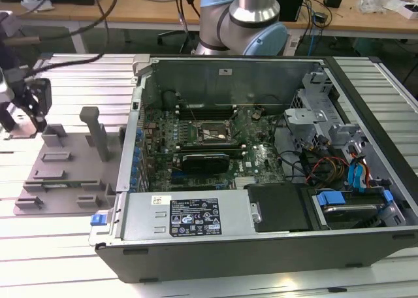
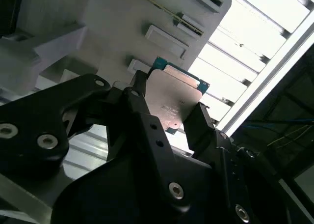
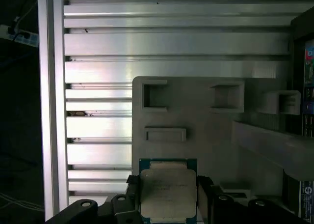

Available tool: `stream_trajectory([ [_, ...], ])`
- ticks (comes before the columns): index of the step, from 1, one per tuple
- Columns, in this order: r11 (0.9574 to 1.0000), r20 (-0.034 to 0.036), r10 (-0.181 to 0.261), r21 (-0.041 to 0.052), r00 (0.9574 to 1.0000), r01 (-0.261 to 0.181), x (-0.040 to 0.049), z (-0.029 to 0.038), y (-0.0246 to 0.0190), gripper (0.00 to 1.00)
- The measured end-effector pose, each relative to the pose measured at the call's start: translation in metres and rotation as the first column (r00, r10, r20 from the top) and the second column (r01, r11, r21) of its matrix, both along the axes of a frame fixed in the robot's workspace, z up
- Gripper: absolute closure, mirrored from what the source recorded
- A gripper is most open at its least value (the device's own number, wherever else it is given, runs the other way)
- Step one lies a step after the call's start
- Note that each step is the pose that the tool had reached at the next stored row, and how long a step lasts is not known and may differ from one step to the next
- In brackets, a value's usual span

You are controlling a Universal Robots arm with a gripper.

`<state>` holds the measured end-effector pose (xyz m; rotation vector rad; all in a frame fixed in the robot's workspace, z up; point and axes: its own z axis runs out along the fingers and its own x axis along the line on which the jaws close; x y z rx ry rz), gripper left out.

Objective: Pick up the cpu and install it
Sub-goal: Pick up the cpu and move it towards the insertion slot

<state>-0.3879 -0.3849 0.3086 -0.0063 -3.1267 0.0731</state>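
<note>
Fingers tight on cpu above slatted table

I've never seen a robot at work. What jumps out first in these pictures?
The open computer case sits in the middle of the exterior view, its green circuit board laid bare. In the second wrist view, the gripper pinches the cpu, a shiny silver square, at the grey fixture.
</note>
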Motion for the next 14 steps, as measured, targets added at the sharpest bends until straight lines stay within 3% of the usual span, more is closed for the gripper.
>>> stream_trajectory([
  [14,0.9998,0.0,0.0,-0.022,1.0,0.0,0.0,0.0756,0.0007,0.45],
])
